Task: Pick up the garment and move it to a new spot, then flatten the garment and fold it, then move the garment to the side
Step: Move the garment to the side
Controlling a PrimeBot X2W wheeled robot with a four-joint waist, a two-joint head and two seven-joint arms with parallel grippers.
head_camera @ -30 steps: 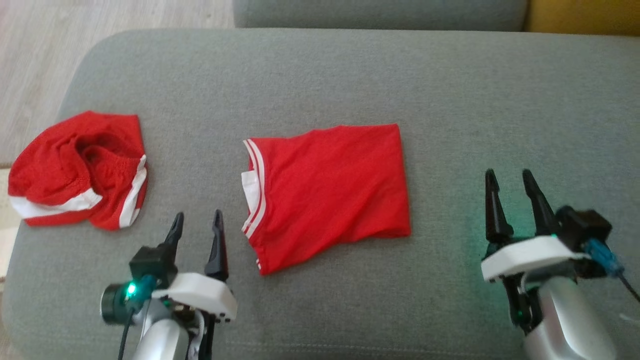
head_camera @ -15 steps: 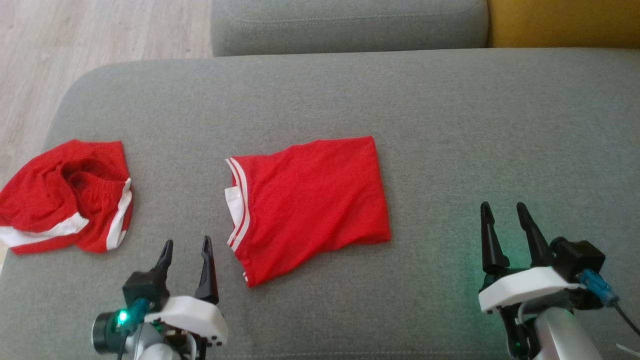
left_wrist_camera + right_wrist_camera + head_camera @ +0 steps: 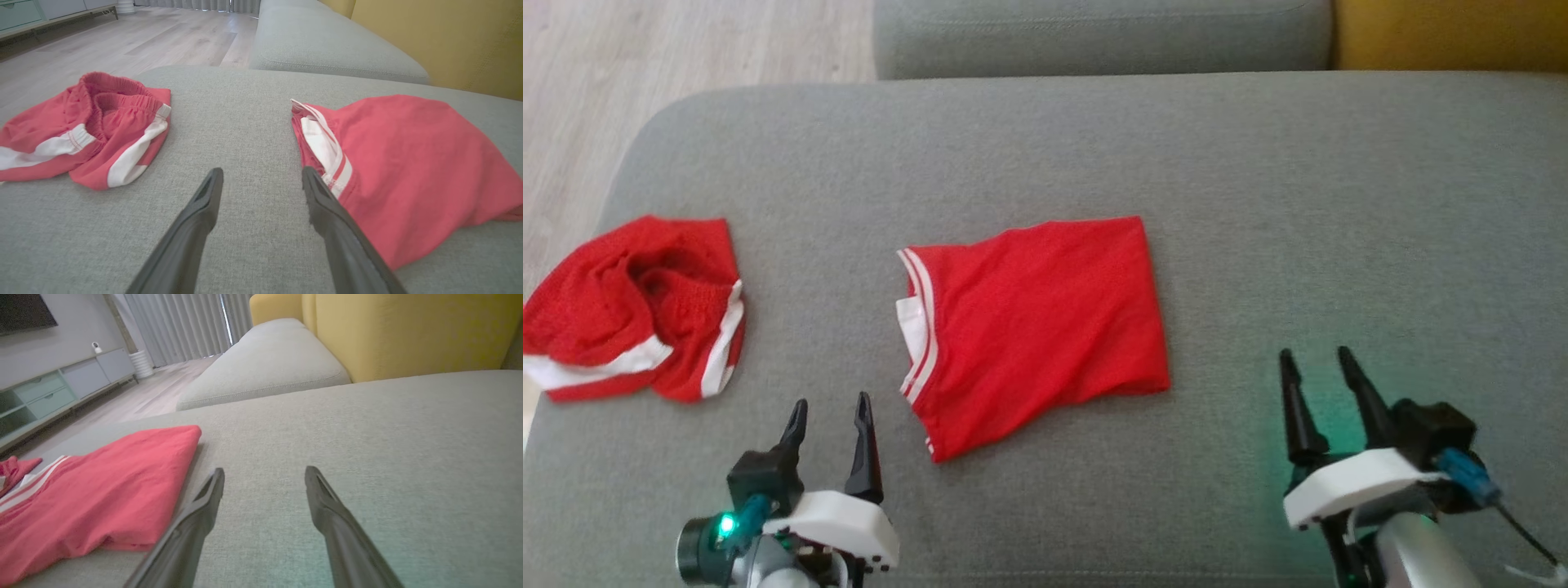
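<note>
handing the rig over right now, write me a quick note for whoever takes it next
Tools: the left tool is open and empty over the grey cushion, just left of the folded red garment. The right tool is open and empty, off to the garment's right.
Things: the folded red garment lies mid-cushion, white-striped edge to the left. The crumpled red shorts sit at the cushion's left end.
Done: that garment looks folded.
Left: probably moving it to the side; the shorts are unfolded.
</note>
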